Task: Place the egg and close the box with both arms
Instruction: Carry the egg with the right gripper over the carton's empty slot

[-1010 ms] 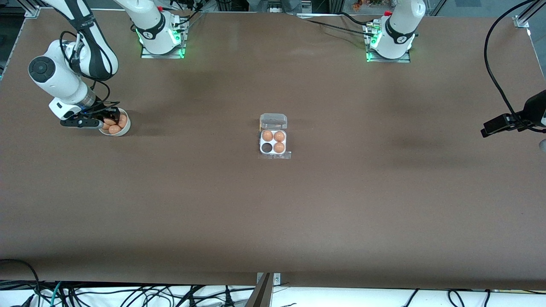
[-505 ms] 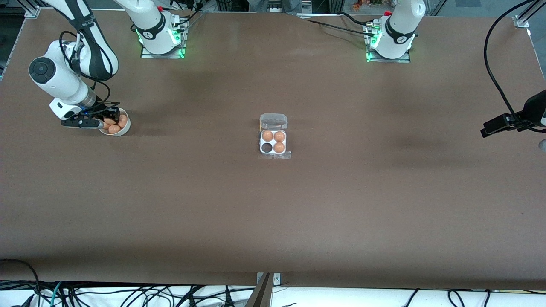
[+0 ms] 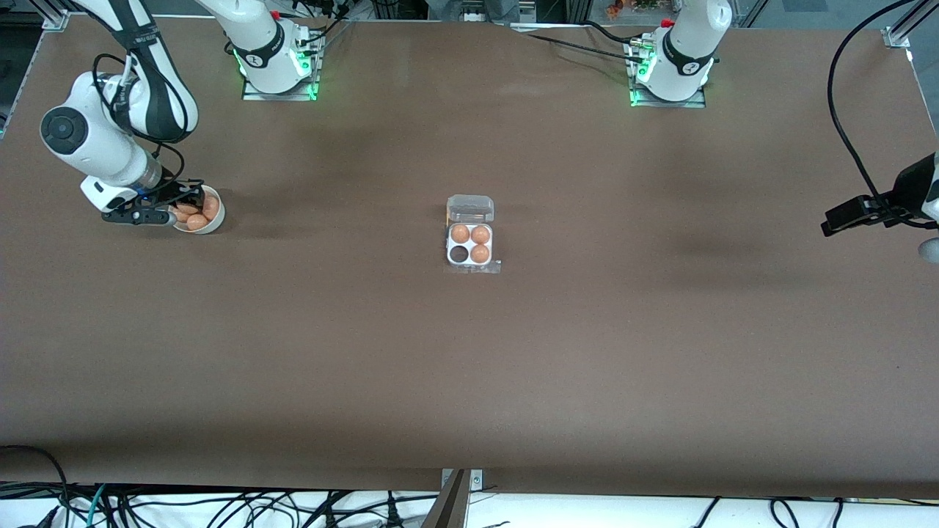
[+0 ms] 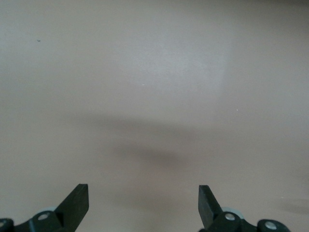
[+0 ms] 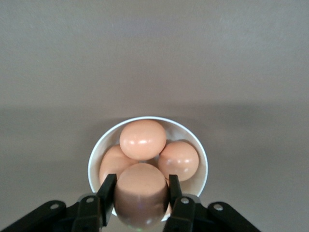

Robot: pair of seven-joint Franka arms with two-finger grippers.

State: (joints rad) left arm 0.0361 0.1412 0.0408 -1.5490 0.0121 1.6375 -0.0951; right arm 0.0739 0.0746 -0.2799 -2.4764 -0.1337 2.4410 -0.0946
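— Front view first: where is the box?

— The box (image 3: 469,246) sits near the middle of the table (image 3: 513,367), its clear lid (image 3: 470,209) swung open on the edge farther from the front camera. Three cells hold brown eggs; the fourth, nearer the camera and toward the right arm's end, shows dark.

— And the right gripper?

— The right gripper (image 5: 140,193) is over the white bowl (image 5: 200,157) at the right arm's end of the table, its fingers (image 5: 107,191) clamped on an egg (image 5: 141,193). Four more eggs lie in the bowl beneath it.

— What about the left side?

— The left arm waits at its own end of the table. The left gripper (image 4: 143,205) hangs over bare tabletop with its fingers spread wide, nothing between them.
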